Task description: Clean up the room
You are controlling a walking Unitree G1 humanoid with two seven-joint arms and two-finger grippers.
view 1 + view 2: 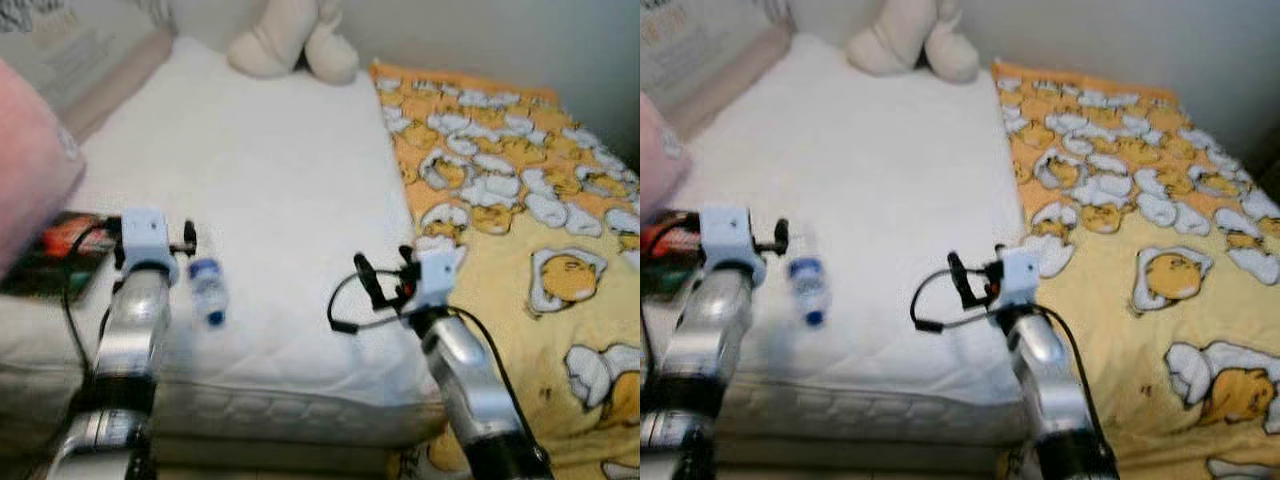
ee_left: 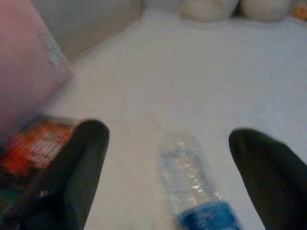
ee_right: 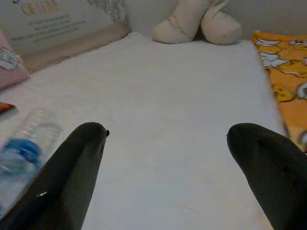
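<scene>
a bed with a white mattress (image 1: 270,200) takes up most of the scene, its quilted edge facing the camera. a yellow-orange blanket (image 1: 520,210) printed with white and yellow cartoon figures covers the bed's right side and hangs over the near edge. a cream plush toy (image 1: 292,40) sits at the far end against a pale plain wall (image 1: 500,35). a pink cushion (image 1: 28,170) lies at the left, and behind it a light panel with faint lettering (image 3: 43,21) borders the mattress. the light is soft and even.
</scene>
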